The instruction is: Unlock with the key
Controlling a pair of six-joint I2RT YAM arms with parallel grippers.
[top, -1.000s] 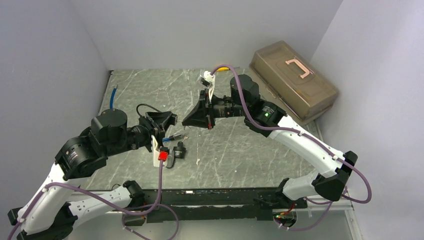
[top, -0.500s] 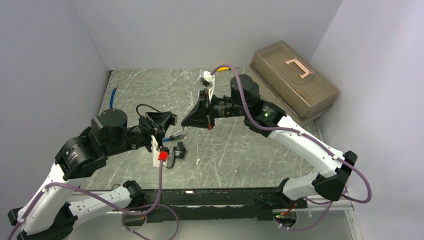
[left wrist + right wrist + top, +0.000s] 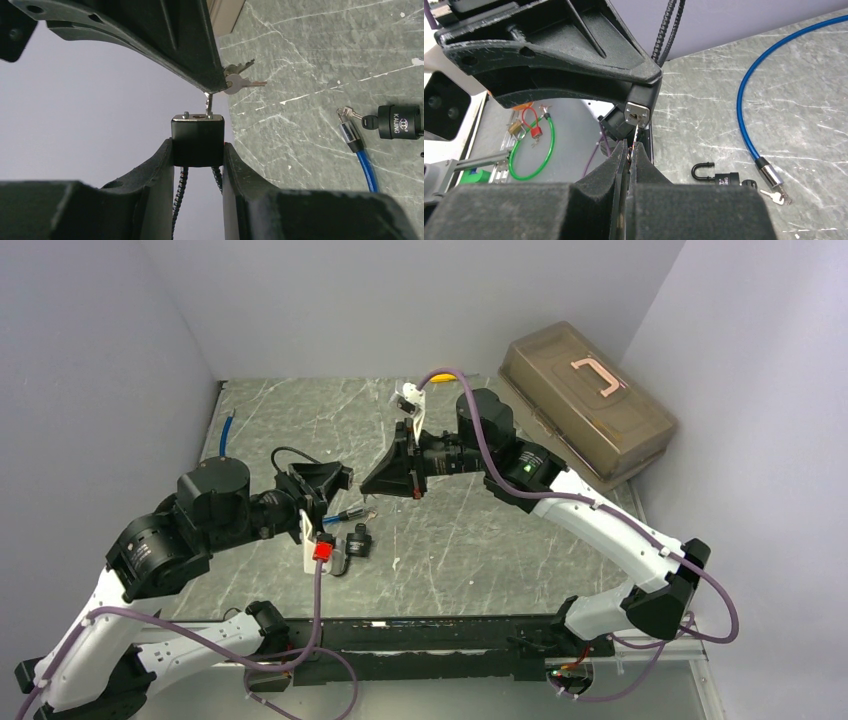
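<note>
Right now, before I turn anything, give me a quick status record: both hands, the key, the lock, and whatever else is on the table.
left hand: closed on the black lock, keyway facing the right hand
right hand: pinched shut on the key
key: tip at the lock's keyway, not fully in; whether it has entered at all unclear
spare keys: on the ring beside the right hand's tip
table: blue cable lock and black padlock lying close together
lock state: cannot tell

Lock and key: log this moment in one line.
left pincer: holds lock | right pincer: shut on key | key: tip at keyhole
</note>
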